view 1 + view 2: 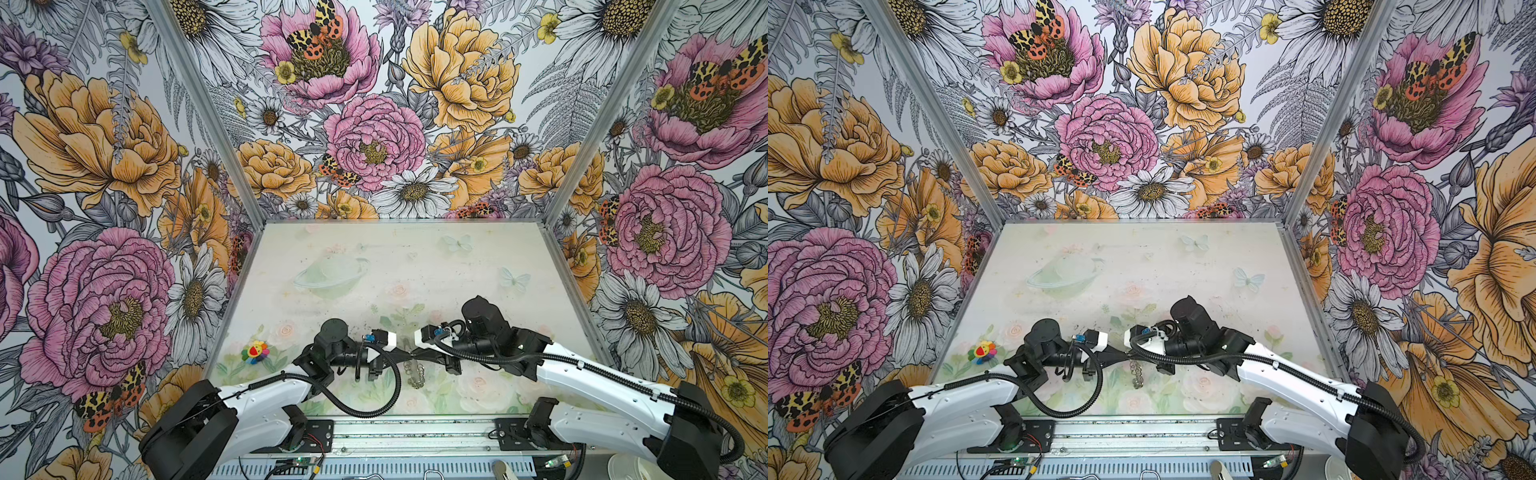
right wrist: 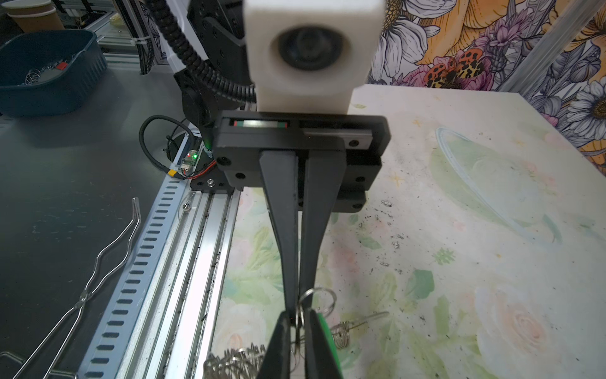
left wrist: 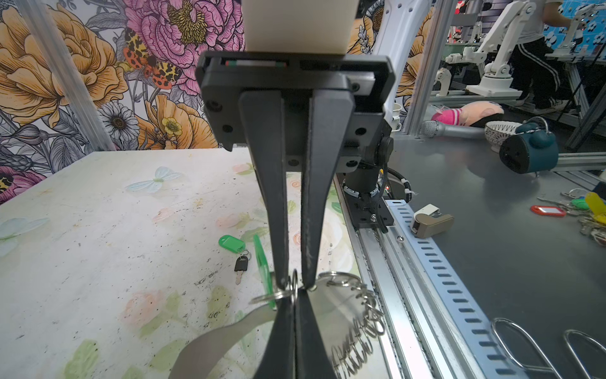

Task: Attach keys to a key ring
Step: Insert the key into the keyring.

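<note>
At the 6 o'clock side of the table [image 1: 374, 257], in both top views, the two claws met tip to tip.

1. Key ring [image 3: 216, 341]. A flat grey horseshoe plate, its outer edge strung with small silver rings [image 3: 357, 328]. It hung just below the meeting point, apparently off the surface. The left gripper [image 2: 297, 310] was pressed together on its upper part.

2. Green tag [image 3: 264, 272]. Seen edge-on, it dangled just beside the right gripper [image 3: 294, 285]. That gripper's fingers were nearly together, pinching a single wire loop [image 3: 296, 277]. Whether the loop belonged to the tag or to the plate could not be told. The tag's key was hidden.

3. Loose key [image 3: 241, 263]. Small and dark, with its own green tag, it lay flat on the table, apart from both claws.

4. Flower toy [image 1: 254, 352]. It sat at 8 o'clock, well apart.

Handling, as judged. The plate looked stiff, thin, light and slick, and was best held on a bare stretch between rings. The rings looked springy, so their coils would resist parting and could slip from smooth fingers. The tags looked like light plastic, and the broad face offered the surest hold. The keys themselves looked small but graspable.
</note>
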You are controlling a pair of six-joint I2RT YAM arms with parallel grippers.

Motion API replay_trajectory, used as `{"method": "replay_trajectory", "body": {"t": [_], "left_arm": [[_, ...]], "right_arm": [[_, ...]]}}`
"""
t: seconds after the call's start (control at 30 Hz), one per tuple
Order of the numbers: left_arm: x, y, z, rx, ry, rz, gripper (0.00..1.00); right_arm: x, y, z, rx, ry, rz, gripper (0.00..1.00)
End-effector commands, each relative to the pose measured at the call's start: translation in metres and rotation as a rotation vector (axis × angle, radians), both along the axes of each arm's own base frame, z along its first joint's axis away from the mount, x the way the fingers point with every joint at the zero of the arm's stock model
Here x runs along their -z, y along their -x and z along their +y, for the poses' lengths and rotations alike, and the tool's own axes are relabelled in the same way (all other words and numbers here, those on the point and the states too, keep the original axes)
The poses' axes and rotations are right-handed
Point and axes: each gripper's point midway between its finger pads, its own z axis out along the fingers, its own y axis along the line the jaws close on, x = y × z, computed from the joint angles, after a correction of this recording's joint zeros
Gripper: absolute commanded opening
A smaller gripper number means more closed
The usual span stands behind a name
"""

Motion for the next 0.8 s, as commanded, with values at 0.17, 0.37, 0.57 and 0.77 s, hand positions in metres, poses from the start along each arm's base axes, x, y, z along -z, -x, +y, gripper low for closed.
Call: {"method": "replay_trajectory", "body": {"t": [0.17, 0.37, 0.57, 0.77], "left_arm": [[-0.016, 0.0, 0.0, 0.004, 0.046, -0.053, 0.0], [-0.016, 0.0, 0.0, 0.005, 0.045, -0.052, 0.0], [-0.017, 0.0, 0.001, 0.004, 0.047, -0.054, 0.0], [-0.018, 0.001, 0.001, 0.008, 0.05, -0.057, 0.0]], "right_arm": [[-0.001, -0.004, 0.001, 0.013, 0.007, -0.023, 0.12], [-0.001, -0.004, 0.002, 0.011, 0.009, -0.024, 0.1], [0.002, -0.005, 0.001, 0.017, 0.021, -0.021, 0.07], [0.007, -0.009, 0.001, 0.034, 0.041, -0.026, 0.09]]}}
